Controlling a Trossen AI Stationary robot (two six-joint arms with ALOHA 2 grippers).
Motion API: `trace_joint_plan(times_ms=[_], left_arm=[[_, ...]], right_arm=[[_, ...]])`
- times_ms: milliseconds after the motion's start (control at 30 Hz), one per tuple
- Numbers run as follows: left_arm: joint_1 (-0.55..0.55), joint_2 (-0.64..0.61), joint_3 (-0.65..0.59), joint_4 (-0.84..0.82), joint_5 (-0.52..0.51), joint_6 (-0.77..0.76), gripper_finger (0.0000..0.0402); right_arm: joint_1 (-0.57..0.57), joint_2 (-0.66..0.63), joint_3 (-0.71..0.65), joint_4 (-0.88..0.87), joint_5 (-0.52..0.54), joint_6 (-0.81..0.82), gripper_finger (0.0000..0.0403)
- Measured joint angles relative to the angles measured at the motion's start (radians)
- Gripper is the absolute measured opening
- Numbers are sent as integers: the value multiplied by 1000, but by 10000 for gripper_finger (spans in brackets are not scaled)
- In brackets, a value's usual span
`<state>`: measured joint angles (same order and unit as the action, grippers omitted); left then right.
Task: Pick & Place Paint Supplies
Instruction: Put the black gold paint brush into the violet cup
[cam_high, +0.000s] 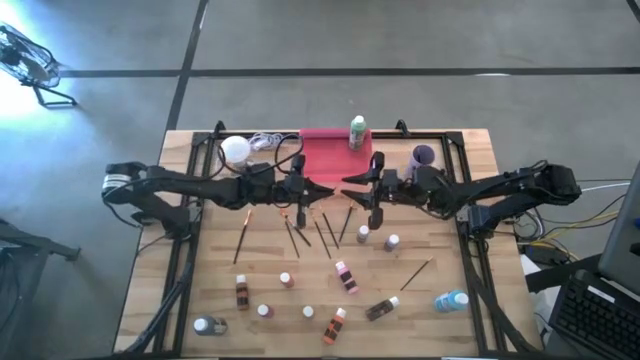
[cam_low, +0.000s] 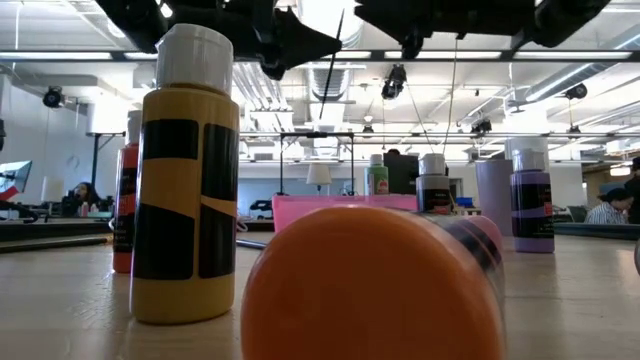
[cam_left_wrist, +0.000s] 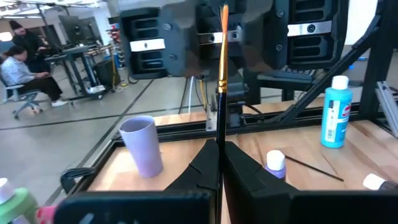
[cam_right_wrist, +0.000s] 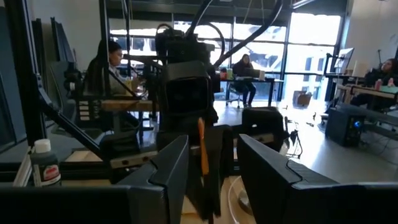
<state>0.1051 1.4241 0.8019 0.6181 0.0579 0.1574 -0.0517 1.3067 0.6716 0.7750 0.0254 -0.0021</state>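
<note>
My left gripper (cam_high: 328, 190) hangs above the table's middle, shut on a thin dark-handled paintbrush (cam_left_wrist: 220, 93) that stands upright with its orange tip up. The same brush shows in the low view (cam_low: 330, 60) and the right wrist view (cam_right_wrist: 201, 146). My right gripper (cam_high: 346, 181) faces it from the right, open; in its wrist view the fingers (cam_right_wrist: 168, 168) frame the brush without touching it. Several more brushes (cam_high: 320, 230) and small white-capped bottles (cam_high: 345, 275) lie on the wood below. My left gripper pinches the brush's dark handle (cam_left_wrist: 219, 146) between its two fingers. The fingers come level from the table's left and lie across the brush. The brush stands upright, orange tip up, lifted clear of the table; its lower end hangs below the fingers.
A pink tray (cam_high: 325, 150) sits at the far middle with a green bottle (cam_high: 357, 132) on its right corner. A purple cup (cam_high: 423, 156) stands to its right and a white globe lamp (cam_high: 235, 149) to its left. A blue bottle (cam_high: 451, 300) stands near right.
</note>
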Motion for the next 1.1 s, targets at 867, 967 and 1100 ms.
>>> trace_joint_plan(times_ms=[867,967,1100], left_arm=[[2,14,0,-17,3,6,20],[2,14,-2,-32,4,3,34],[2,13,-2,-34,-20,4,69]], right_arm=[[0,42,48,-41,0,0,8],[0,38,49,-60,2,-1,8],[-1,10,80,-205,59,0,8]])
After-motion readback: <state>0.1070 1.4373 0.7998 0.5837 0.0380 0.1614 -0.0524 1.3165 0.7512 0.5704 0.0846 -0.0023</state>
